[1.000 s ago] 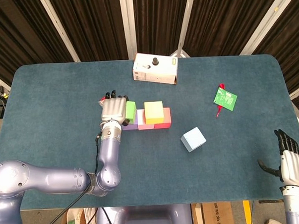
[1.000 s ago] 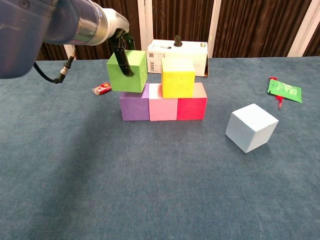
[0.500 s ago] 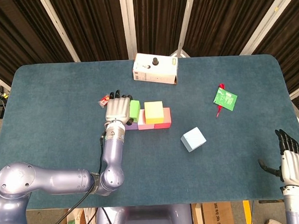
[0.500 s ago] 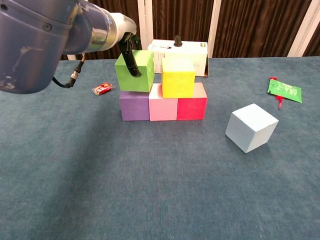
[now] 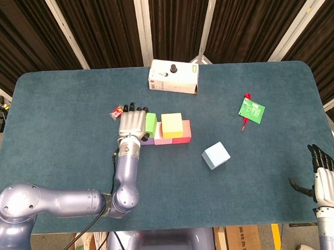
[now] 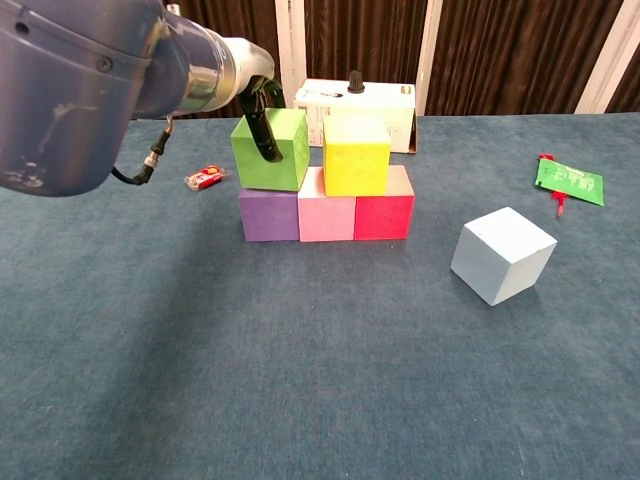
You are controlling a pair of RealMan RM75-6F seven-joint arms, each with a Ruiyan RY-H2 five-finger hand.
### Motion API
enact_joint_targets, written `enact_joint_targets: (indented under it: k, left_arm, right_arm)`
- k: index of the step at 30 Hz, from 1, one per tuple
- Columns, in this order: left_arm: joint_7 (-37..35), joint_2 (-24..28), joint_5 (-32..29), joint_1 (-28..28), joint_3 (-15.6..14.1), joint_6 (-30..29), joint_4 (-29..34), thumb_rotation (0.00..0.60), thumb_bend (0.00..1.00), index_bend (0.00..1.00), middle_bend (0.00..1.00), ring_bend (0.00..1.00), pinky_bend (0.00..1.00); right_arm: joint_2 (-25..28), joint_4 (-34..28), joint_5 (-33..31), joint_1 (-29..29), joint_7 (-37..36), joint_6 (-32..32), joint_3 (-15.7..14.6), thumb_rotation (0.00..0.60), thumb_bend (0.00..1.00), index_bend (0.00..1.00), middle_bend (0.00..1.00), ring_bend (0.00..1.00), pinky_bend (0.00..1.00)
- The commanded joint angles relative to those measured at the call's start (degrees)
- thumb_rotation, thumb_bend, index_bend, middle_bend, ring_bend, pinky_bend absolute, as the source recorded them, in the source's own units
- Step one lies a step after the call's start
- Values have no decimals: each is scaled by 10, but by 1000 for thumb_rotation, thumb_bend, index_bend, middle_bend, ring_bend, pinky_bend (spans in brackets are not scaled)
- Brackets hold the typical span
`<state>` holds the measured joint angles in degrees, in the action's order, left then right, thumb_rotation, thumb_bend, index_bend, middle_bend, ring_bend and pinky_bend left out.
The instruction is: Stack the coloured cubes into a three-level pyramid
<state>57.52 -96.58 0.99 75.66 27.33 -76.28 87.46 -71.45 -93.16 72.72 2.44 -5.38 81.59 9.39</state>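
Head view. Left hand (image 5: 133,124): fingers wrapped over the green cube (image 5: 150,123), which sits on the second level just beside the yellow cube (image 5: 171,125). Base row beneath: purple cube (image 5: 147,140), pink cube (image 5: 162,138), red cube (image 5: 182,136), only edges showing from above. Light blue cube (image 5: 216,155): alone on the table (image 5: 61,107), well apart from the stack, to its right. Right hand (image 5: 325,183): low at the table's right edge, holding nothing, fingers straight and apart. Also present: white box (image 5: 173,77) with a black knob, green packet (image 5: 252,110), small red wrapper (image 5: 117,111).

Chest view. Green cube (image 6: 270,150): held by dark fingers (image 6: 263,135) across its front face, slightly tilted, its base on or just above the purple cube (image 6: 269,214) and overlapping the pink cube (image 6: 327,215); a narrow gap separates it from the yellow cube (image 6: 356,154). Red cube (image 6: 384,214) closes the row.

Step in hand, judged: seating green on level two. Best done by levelling it, straddling the purple-pink seam, closing up to yellow, then releasing straight upward so nothing shifts.

Materials: cubes matte, sharp-edged, seemingly light foam; table surface blue-grey felt-like cloth; box cardboard.
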Motion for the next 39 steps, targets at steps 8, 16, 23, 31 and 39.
enact_joint_targets:
  k: [8, 16, 23, 31, 39]
  left_arm:
    - [15, -1, -6, -5, 10, 4, 6, 600, 352, 186, 159, 0, 0]
    - [37, 10, -6, -5, 14, -3, 33, 600, 352, 130, 80, 0, 0]
    - [49, 67, 37, -23, 0, 2, 103, 600, 352, 125, 72, 0, 0]
    - [29, 167, 129, -72, -54, 93, 178, 600, 352, 110, 70, 0, 0]
    - [-60, 242, 205, -111, -89, 237, 171, 600, 353, 109, 73, 0, 0]
  right_arm:
    - [1, 0, -1, -1, -2, 1, 1, 600, 255, 28, 55, 0, 0]
    - [2, -2, -2, -1, -1, 2, 2, 600, 255, 28, 55, 0, 0]
    - [4, -3, -2, -2, -1, 0, 1, 600, 254, 28, 55, 0, 0]
    - [8, -8, -3, -3, -3, -1, 0, 600, 255, 28, 55, 0, 0]
    - [5, -16, 1, -3, 7, 1, -4, 600, 255, 28, 55, 0, 0]
